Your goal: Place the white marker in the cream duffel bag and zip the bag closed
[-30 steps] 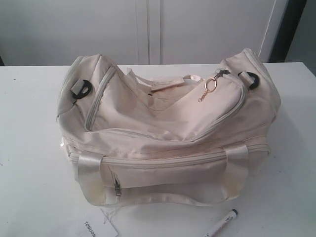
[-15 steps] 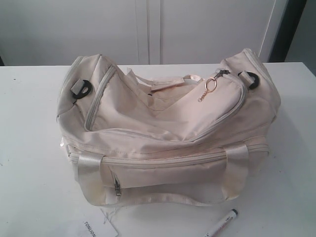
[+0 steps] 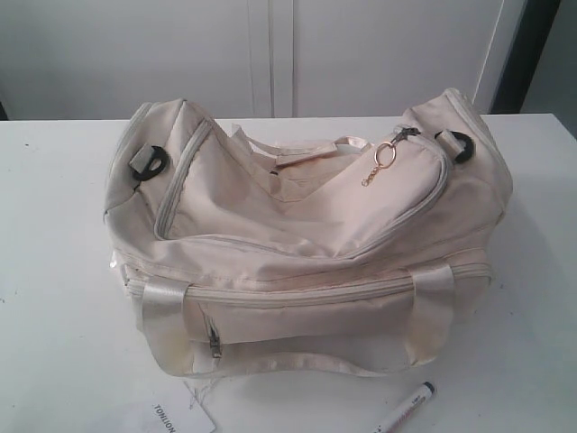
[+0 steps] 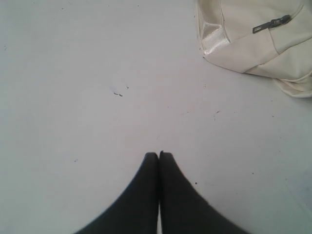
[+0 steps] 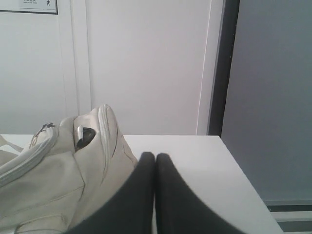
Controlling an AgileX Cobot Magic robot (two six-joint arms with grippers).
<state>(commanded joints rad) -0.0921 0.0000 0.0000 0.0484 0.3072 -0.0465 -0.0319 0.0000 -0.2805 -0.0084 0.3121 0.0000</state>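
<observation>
Nothing moved: cream duffel bag (image 3: 306,244) on white table (image 3: 54,234) (cabinet (image 3: 361,54) behind).

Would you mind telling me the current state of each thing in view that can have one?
cream duffel bag: resting on the table, top sagging; main zip unclear.
white marker: capped, lying on the table in front of the bag, not held.
paper tag: lying flat, partly cut off by the frame.
left gripper: shut, empty, over bare table.
right gripper: shut, empty, near the bag's end.
</observation>
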